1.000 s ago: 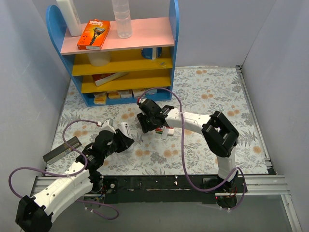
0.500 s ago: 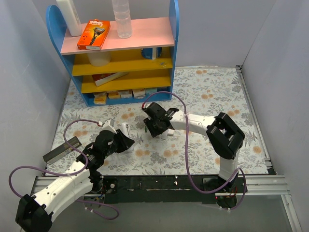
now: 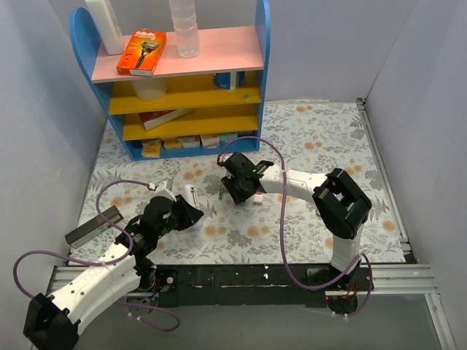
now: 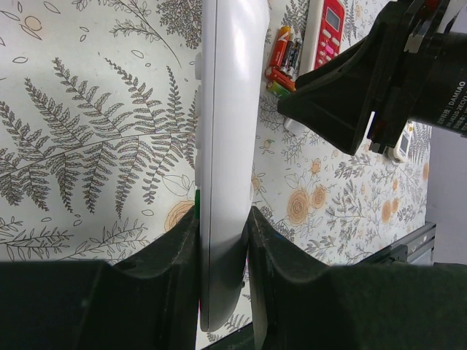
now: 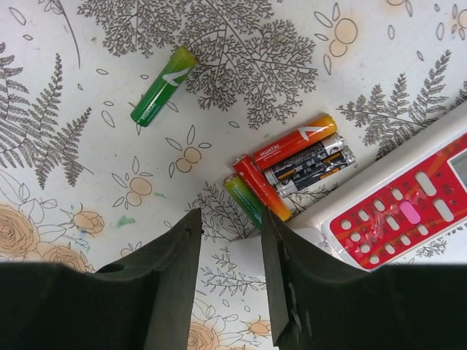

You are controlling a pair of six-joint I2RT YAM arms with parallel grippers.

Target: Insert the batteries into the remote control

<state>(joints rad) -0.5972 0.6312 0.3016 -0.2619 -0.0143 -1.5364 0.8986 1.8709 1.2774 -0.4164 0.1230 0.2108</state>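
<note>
Right gripper (image 5: 230, 230), open and empty, hovers directly over the batteries (image 5: 295, 143), clustered slantwise against the red-and-white remote (image 5: 408, 204); left gripper (image 4: 222, 226) clamps the remote control (image 4: 226, 131) on edge, to their left

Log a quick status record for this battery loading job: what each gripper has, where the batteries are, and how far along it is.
left gripper: shut on the remote control, gripped near one end
right gripper: open, empty, poised by the cluster
batteries: clustered on the tablecloth against the red-and-white remote
green battery: lying alone, apart from the cluster
progress: no battery picked up yet
</note>
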